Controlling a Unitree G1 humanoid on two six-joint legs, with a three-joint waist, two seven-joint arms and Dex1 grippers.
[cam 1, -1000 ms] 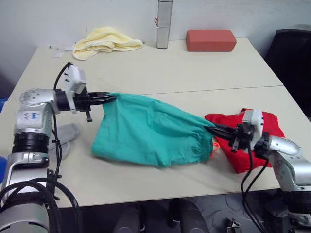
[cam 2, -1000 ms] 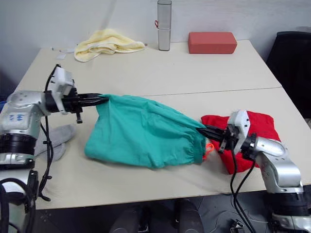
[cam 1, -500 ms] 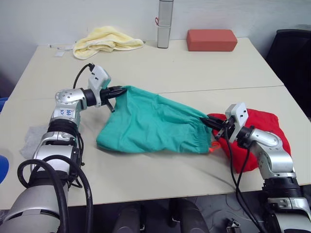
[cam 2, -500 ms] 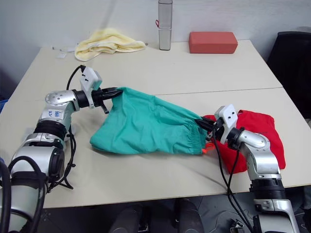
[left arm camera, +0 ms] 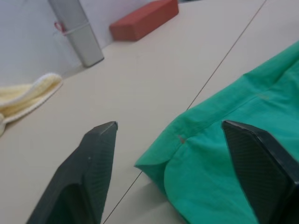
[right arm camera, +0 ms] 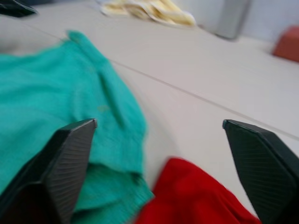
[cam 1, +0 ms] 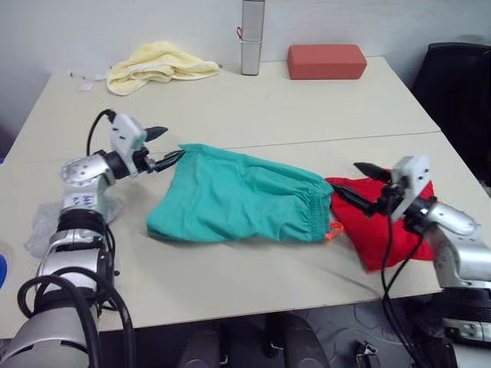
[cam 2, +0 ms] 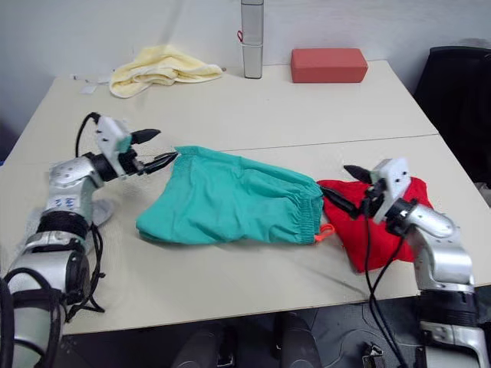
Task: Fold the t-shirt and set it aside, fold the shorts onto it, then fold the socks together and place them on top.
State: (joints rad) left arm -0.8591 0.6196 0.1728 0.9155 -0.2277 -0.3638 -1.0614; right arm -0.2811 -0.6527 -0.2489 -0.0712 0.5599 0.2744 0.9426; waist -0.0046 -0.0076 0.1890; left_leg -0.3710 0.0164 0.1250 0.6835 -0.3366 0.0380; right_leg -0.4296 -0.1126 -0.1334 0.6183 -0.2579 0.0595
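- While the shorts [cam 1: 244, 202] are lying spread flat on the near half of the desk [cam 1: 253, 107], both arms are reaching toward them from either side with nothing in their grip.
- The left gripper [cam 1: 163, 146] is hanging just beside the shorts' far left corner, its jaws standing wide apart; the left wrist view is showing that corner of teal cloth [left arm camera: 224, 158] lying between the two black fingers [left arm camera: 91, 172], untouched by either.
- The right gripper [cam 1: 362, 184] is hovering over the edge of the t-shirt [cam 1: 380, 230], jaws spread open, just beside the shorts' gathered waistband, where a bit of orange drawstring [cam 1: 334, 230] is poking out.
- The t-shirt is lying folded flat at the desk's right front, touching the waistband end of the shorts; the right wrist view is showing red cloth right against teal.
- A pale grey sock [cam 1: 46, 230] is lying at the left front edge, partly behind the left arm; I cannot tell whether both socks are there.
- The eye views are taking in the far edge: a pale yellow towel [cam 1: 157, 65], a tall grey cylinder [cam 1: 251, 38] and a brick-red block [cam 1: 326, 61]. The left wrist view is catching all three as well.
- Small blue lettering is sitting on the left arm's casing, too small to read; no other writing is showing.
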